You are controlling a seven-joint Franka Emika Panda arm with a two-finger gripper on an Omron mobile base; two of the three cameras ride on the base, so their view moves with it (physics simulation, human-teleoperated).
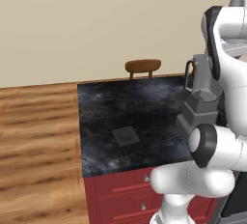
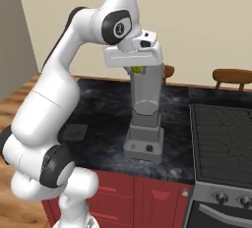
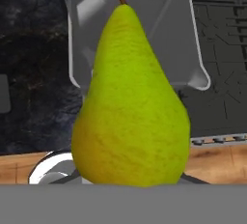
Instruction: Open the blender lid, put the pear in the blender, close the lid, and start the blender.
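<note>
The yellow-green pear point(image 3: 128, 107) hangs sideways close in front of the hand camera, right above the open mouth of the blender point(image 2: 144, 143) jar point(image 3: 183, 39). In the right base view a bit of the pear point(image 2: 140, 69) shows under the hand, just over the jar rim. My gripper point(image 2: 139, 71) is shut on the pear; its fingertips are hidden behind the fruit. The blender point(image 1: 198, 109) stands on the dark counter, partly behind my arm. The blender lid point(image 1: 126, 135) lies flat on the counter to the blender's left, also seen as the blender lid point(image 2: 74, 132).
A dark stone counter point(image 1: 111, 107) tops red drawers point(image 1: 123, 189). A black stove point(image 2: 221, 133) adjoins the blender on the right. Wooden chairs point(image 1: 143, 66) stand behind the counter. My own arm point(image 2: 49, 104) rises on the left of the right base view.
</note>
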